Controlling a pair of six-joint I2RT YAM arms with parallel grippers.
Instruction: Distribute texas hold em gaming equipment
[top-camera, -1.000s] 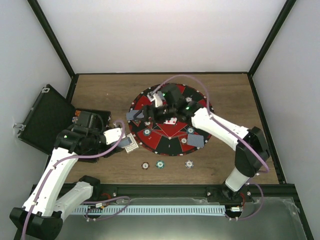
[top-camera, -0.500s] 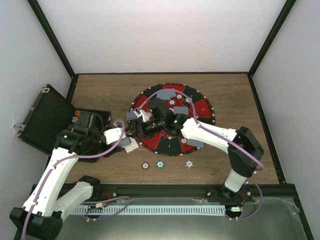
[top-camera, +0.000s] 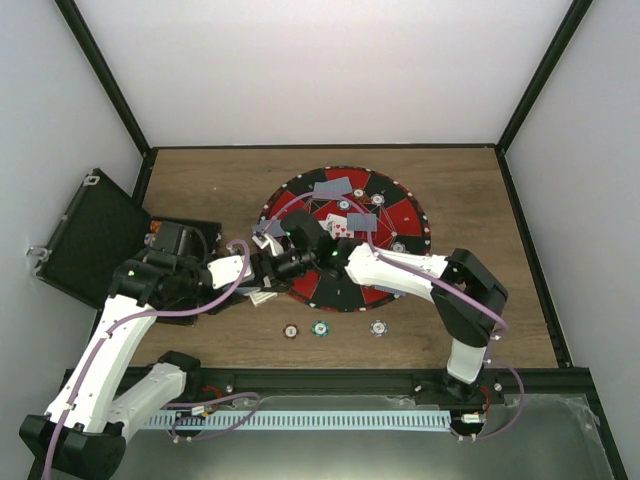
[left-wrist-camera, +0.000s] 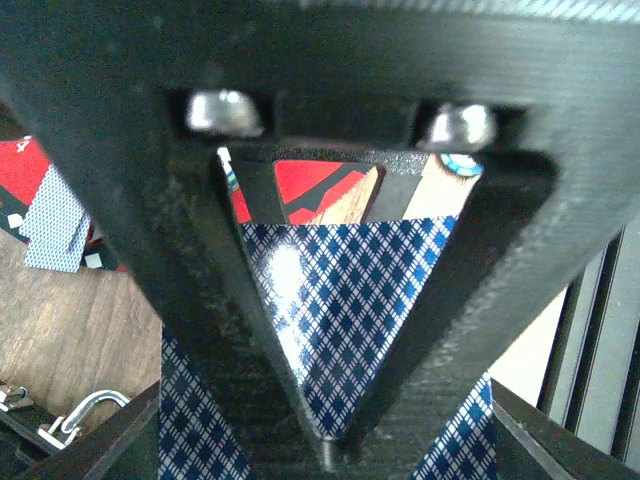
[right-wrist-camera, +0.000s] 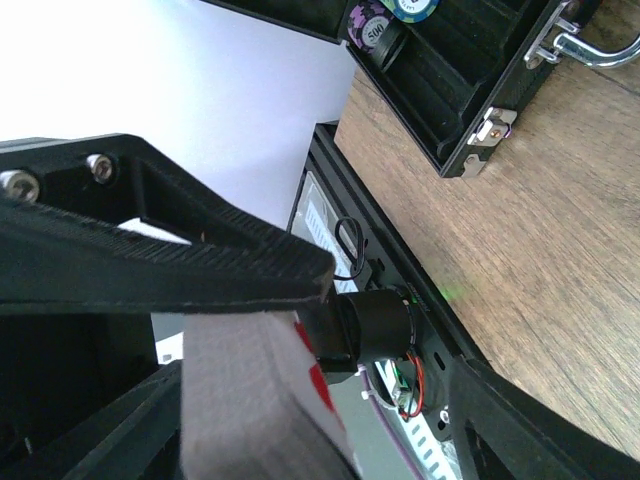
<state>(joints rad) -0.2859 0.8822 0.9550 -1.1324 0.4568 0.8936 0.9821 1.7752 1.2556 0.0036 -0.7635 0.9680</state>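
Note:
My left gripper (top-camera: 240, 286) hovers off the left edge of the round red-and-black mat (top-camera: 400, 215). It is shut on a stack of playing cards (left-wrist-camera: 340, 300) with blue diamond backs. My right gripper (top-camera: 267, 262) reaches across the mat to that stack. In the right wrist view a blurred grey card (right-wrist-camera: 250, 400) lies under one black finger (right-wrist-camera: 200, 265), and the jaws stand apart around it. Grey-backed cards (top-camera: 333, 187) and face-up cards (top-camera: 337, 226) lie on the mat. Three poker chips (top-camera: 320, 327) sit in a row on the wood in front of it.
A black hinged case (top-camera: 95, 235) lies open at the far left, with chips in its tray (right-wrist-camera: 400, 15). More chips (top-camera: 358, 193) rest on the mat. The right arm (top-camera: 400, 268) stretches low over the mat's front half. Black frame rails edge the table.
My right arm has swung left from the middle of the mat to the left gripper's card stack, and its jaws have narrowed. The left arm has stayed put.

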